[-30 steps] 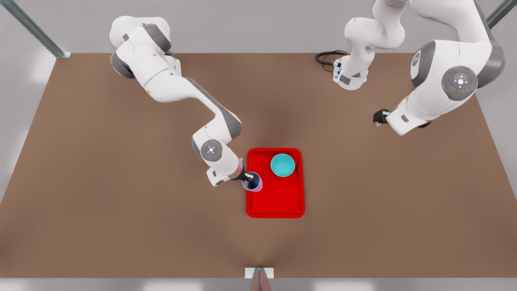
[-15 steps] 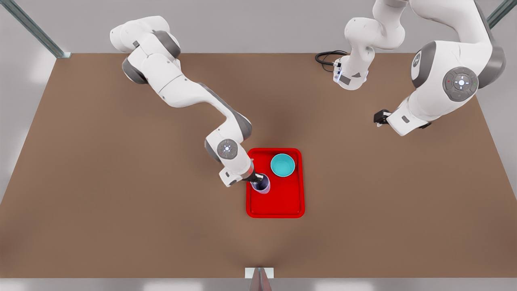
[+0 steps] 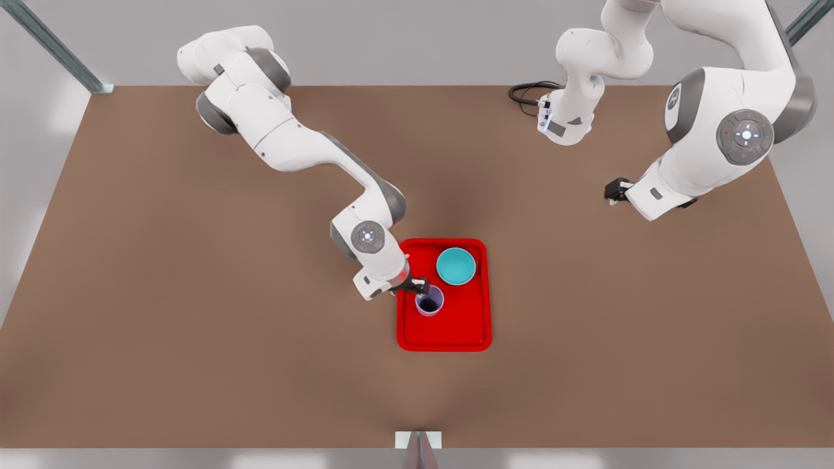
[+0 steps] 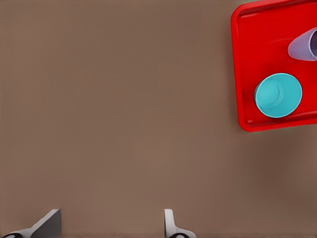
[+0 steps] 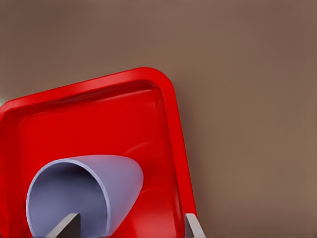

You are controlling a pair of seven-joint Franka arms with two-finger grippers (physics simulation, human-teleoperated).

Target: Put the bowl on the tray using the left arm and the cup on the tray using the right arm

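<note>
The red tray (image 3: 456, 332) lies at the table's middle. The teal bowl (image 3: 455, 266) stands in the tray's far part, also seen as the bowl (image 4: 278, 95) on the tray (image 4: 247, 74). The lavender cup (image 3: 429, 301) stands on the tray near its edge at the front view's left. My right gripper (image 3: 419, 286) is at the cup's rim and open: in the right wrist view one finger is inside the cup (image 5: 99, 188) and the other outside its wall, over the tray (image 5: 99, 119). My left gripper (image 3: 611, 191) waits open at the front view's right, high over bare table.
A black cable (image 3: 524, 91) coils by the arm base at the far edge. Brown table surface (image 3: 195, 326) spreads wide on both sides of the tray. A small white bracket (image 3: 417, 440) sits at the near edge.
My right arm carried the cup from the tray's edge farther over the tray. The cup now stands on the tray and the fingers have spread. The left arm has barely moved.
</note>
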